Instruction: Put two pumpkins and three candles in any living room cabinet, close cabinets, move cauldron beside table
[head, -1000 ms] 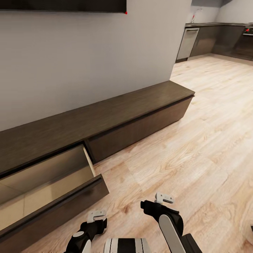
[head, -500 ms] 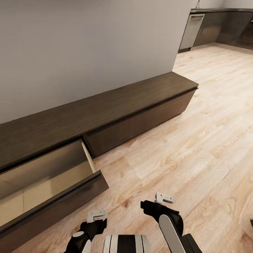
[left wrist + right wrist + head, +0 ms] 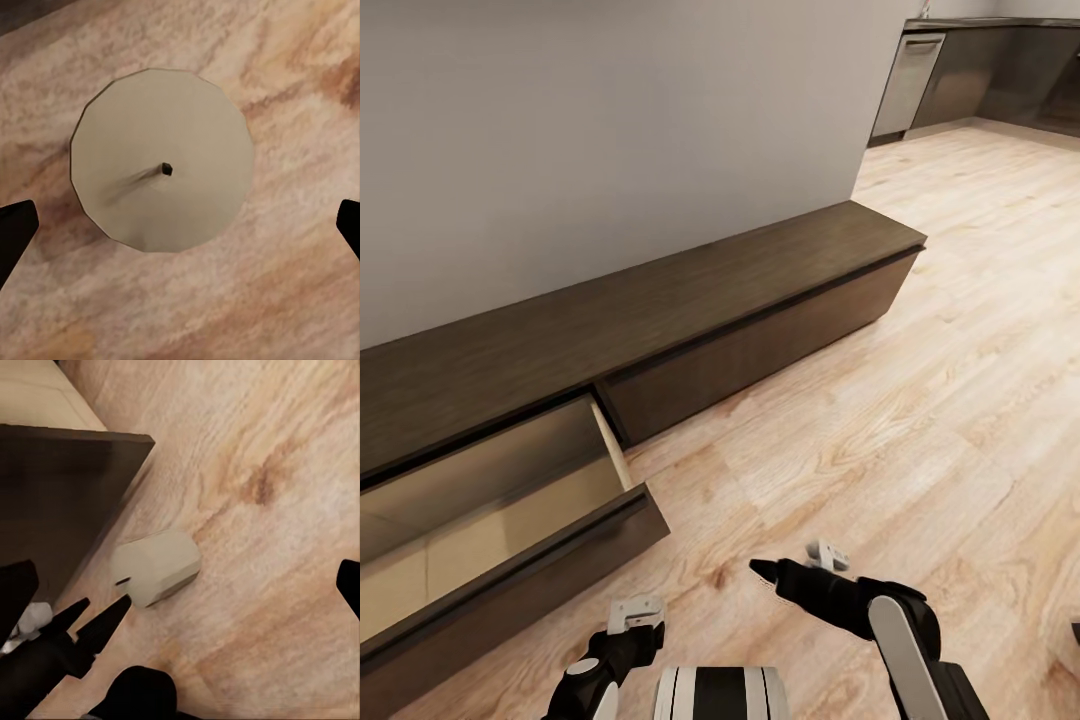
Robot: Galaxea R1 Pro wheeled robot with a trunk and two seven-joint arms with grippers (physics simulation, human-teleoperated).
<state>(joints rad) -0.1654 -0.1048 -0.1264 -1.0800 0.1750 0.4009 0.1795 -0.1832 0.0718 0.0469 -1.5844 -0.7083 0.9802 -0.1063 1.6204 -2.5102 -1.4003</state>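
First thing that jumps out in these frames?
The pulled-out drawer of the long dark cabinet, at the head view's lower left, its pale interior holding nothing that can be seen. Next, a cream candle standing on the wood floor, seen from straight above between the left gripper's open fingertips. The right wrist view shows the same candle just off the drawer front's corner, with the left gripper's fingertips just short of it.

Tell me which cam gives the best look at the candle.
Left wrist view: the candle is seen straight down, centred on the wood floor, whole top and wick clear. Right wrist view shows it obliquely, near the open drawer's front, beside the left gripper. I can't pick it out in the head view.
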